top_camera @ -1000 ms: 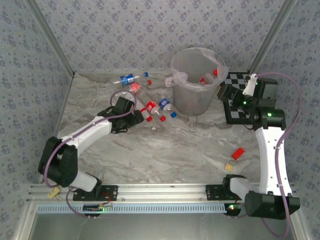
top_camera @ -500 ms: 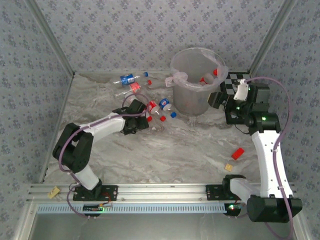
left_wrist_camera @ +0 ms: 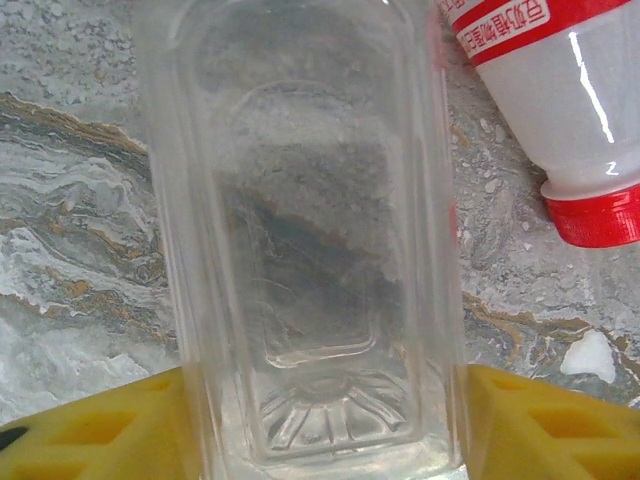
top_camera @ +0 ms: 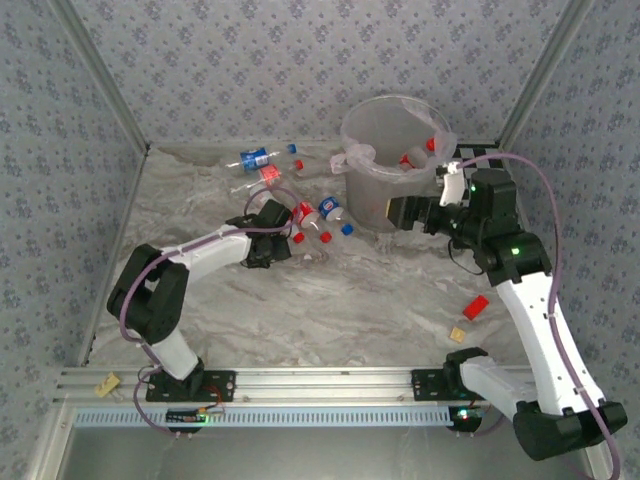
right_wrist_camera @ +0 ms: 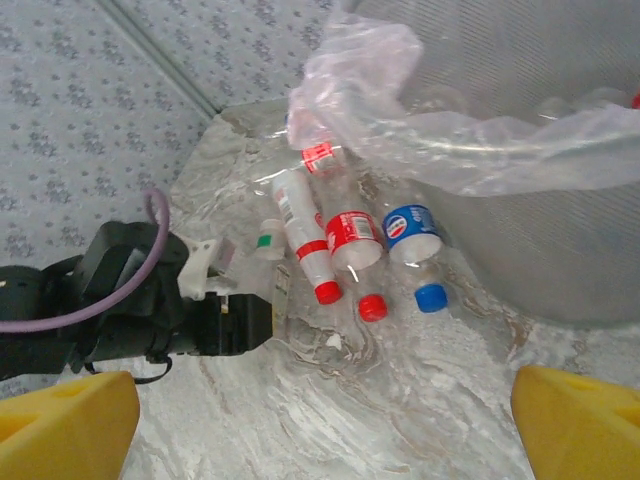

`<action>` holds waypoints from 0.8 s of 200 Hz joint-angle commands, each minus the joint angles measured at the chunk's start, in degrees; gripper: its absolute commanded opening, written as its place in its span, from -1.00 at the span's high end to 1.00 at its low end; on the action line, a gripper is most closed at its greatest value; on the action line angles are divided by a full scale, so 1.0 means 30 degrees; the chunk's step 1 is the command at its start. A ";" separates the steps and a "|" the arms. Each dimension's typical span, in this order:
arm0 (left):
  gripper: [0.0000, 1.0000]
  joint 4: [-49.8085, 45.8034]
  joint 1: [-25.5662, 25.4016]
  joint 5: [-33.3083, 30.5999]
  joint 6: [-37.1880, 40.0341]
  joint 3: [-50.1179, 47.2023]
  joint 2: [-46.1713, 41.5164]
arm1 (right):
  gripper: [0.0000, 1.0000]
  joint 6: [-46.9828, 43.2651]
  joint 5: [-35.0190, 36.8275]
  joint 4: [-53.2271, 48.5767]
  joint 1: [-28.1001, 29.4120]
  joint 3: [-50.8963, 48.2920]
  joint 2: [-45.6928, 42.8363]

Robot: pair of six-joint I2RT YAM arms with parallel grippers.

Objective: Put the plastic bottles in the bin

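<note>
A clear unlabelled plastic bottle (left_wrist_camera: 310, 250) lies on the marble table with its base toward the camera. My left gripper (left_wrist_camera: 325, 430) is closing on it, one yellow finger on each side. In the top view the left gripper (top_camera: 268, 245) sits beside a cluster of bottles: a red-labelled one (top_camera: 303, 213) and a blue-labelled one (top_camera: 332, 210). More bottles (top_camera: 255, 158) lie further back. The bin (top_camera: 385, 190) holds several bottles (top_camera: 415, 157). My right gripper (top_camera: 405, 212) hangs open and empty just right of the bin's front. Its fingers (right_wrist_camera: 65, 420) are spread wide to the right of the bottles (right_wrist_camera: 352, 238).
A checkerboard (top_camera: 470, 160) lies behind the right arm. A red block (top_camera: 476, 306) and a yellow block (top_camera: 459, 334) rest on the table at the right. The clear liner bag (right_wrist_camera: 400, 100) drapes over the bin's rim. Walls close in the table's back and sides.
The right arm swung left from over the checkerboard to the bin's front right. The left arm reached forward to the clear bottle, then came down, its gripper closing.
</note>
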 commanded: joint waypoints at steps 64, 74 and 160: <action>-0.14 -0.0068 -0.0068 0.0683 0.2642 -0.2782 -0.7259 | -0.94 -0.0097 0.3258 0.2342 0.3611 0.1004 0.1165; -0.09 0.1158 -0.0036 0.1717 0.3159 -0.3711 -0.8682 | -0.96 -0.0053 0.3543 0.2551 0.4028 0.1047 0.1513; 0.16 0.9826 -0.0290 0.7381 0.6521 -0.8416 -1.4655 | -0.82 0.3448 0.2953 0.4545 0.6368 0.2542 0.5607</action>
